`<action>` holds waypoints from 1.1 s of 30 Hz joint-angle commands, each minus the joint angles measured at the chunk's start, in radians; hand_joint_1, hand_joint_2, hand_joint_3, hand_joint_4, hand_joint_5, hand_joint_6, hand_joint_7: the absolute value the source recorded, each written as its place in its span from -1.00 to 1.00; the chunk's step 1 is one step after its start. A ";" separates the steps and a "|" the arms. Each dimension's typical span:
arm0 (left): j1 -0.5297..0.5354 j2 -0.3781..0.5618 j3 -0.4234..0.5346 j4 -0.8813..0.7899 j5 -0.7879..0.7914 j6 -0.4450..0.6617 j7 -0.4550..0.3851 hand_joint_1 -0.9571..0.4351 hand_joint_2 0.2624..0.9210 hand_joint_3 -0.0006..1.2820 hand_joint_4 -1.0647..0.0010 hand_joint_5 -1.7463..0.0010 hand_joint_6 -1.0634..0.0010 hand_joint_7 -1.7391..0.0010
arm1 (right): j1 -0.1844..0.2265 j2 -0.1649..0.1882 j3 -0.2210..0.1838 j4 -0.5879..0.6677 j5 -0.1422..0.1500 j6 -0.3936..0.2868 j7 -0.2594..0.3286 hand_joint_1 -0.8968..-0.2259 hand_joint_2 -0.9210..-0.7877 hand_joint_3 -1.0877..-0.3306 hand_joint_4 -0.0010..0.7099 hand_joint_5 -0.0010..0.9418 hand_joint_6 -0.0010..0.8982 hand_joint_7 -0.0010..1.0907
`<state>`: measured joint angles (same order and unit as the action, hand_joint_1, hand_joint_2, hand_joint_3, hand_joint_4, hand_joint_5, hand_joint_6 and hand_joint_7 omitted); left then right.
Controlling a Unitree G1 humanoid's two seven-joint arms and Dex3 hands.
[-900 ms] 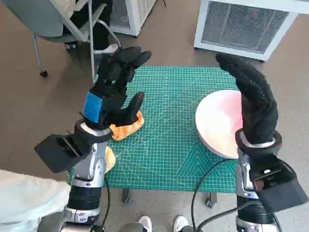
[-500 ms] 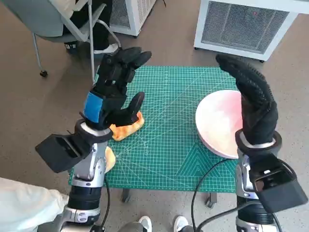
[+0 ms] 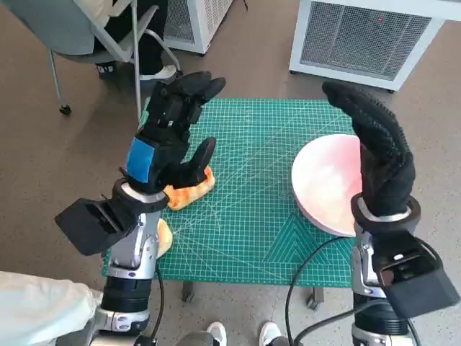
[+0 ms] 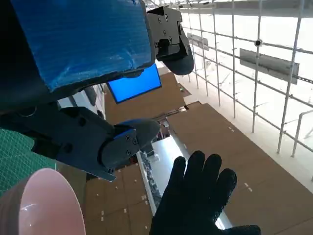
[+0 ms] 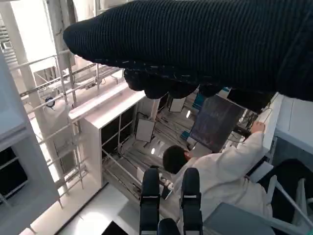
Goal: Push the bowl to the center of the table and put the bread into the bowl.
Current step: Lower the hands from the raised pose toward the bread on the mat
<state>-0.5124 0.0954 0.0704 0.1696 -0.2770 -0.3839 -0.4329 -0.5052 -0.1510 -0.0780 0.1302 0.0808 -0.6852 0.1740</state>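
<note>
With both the left robot hand [image 3: 167, 148] and the right robot hand [image 3: 379, 162] raised, spread and empty, the push has not begun: the right must nudge the bowl [image 3: 325, 184] toward the middle of the bench [image 3: 252, 216].

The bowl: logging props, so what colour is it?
Pale pink bowl, best seen in the head view.

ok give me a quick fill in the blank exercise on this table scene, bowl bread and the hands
1. The round pale pink bowl sits toward the ____ side of the green cutting mat, going by the robot's own sides.
2. The golden-orange bread piece lies on the mat just under the raised ____ hand.
3. The bowl holds ____ at this moment.
4. The right hand in its black knitted glove is raised and holds ____.

Missing words: right; left; nothing; nothing
</note>
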 commanded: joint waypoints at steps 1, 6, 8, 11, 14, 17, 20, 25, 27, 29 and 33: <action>-0.015 0.007 -0.004 -0.007 0.010 -0.012 0.000 0.00 0.42 0.33 1.00 0.29 1.00 0.03 | 0.031 -0.017 -0.023 0.020 0.030 -0.004 0.010 0.16 -1.00 0.05 0.08 -0.99 -1.00 0.35; -0.009 0.009 -0.002 -0.012 0.009 -0.011 0.001 0.00 0.42 0.33 1.00 0.28 1.00 0.03 | 0.033 -0.056 -0.073 0.082 0.068 -0.040 0.028 0.12 -1.00 0.11 0.10 -0.98 -0.97 0.33; -0.006 0.012 0.000 -0.015 0.009 -0.011 0.002 0.00 0.41 0.33 1.00 0.28 1.00 0.03 | 0.033 -0.076 -0.105 0.128 0.081 -0.068 0.028 0.09 -1.00 0.14 0.11 -0.98 -0.93 0.28; -0.003 0.014 0.003 -0.017 0.011 -0.012 0.005 0.00 0.41 0.33 1.00 0.28 1.00 0.02 | 0.025 -0.102 -0.159 0.217 0.072 -0.116 -0.001 0.08 -1.00 0.17 0.11 -0.99 -0.88 0.22; -0.001 0.017 0.004 -0.015 0.010 -0.013 0.008 0.00 0.40 0.33 1.00 0.27 1.00 0.02 | 0.011 -0.122 -0.214 0.312 0.040 -0.153 -0.061 0.10 -1.00 0.16 0.09 -0.99 -0.87 0.18; 0.000 0.018 0.005 -0.012 0.014 -0.017 0.014 0.00 0.40 0.33 1.00 0.27 1.00 0.01 | -0.002 -0.140 -0.260 0.405 -0.003 -0.174 -0.143 0.13 -1.00 0.13 0.06 -1.00 -0.88 0.15; 0.002 0.019 0.005 -0.014 0.019 -0.018 0.021 -0.01 0.40 0.33 1.00 0.27 1.00 0.01 | -0.016 -0.160 -0.294 0.498 -0.054 -0.183 -0.235 0.22 -1.00 0.08 0.04 -1.00 -0.88 0.13; 0.004 0.019 0.006 -0.014 0.021 -0.019 0.030 -0.03 0.40 0.32 1.00 0.27 1.00 0.01 | -0.042 -0.209 -0.319 0.683 -0.117 -0.187 -0.371 0.25 -1.00 0.06 0.06 -0.99 -0.86 0.11; 0.004 0.018 0.007 -0.014 0.023 -0.018 0.033 -0.03 0.40 0.32 1.00 0.27 1.00 0.01 | -0.054 -0.229 -0.326 0.773 -0.109 -0.179 -0.392 0.22 -1.00 0.06 0.08 -0.99 -0.82 0.05; 0.003 0.017 0.007 -0.013 0.023 -0.018 0.036 -0.03 0.41 0.32 1.00 0.27 1.00 0.01 | -0.064 -0.241 -0.330 0.844 -0.094 -0.172 -0.395 0.20 -1.00 0.06 0.08 -0.99 -0.79 -0.01; 0.001 0.017 0.006 -0.014 0.021 -0.013 0.039 -0.03 0.42 0.31 1.00 0.27 1.00 0.01 | -0.079 -0.246 -0.348 0.960 -0.033 -0.154 -0.340 0.19 -1.00 0.07 0.04 -1.00 -0.72 -0.17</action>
<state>-0.5120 0.1102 0.0763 0.1679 -0.2659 -0.3871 -0.3994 -0.5869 -0.3983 -0.4118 0.9941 0.0064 -0.8682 -0.1918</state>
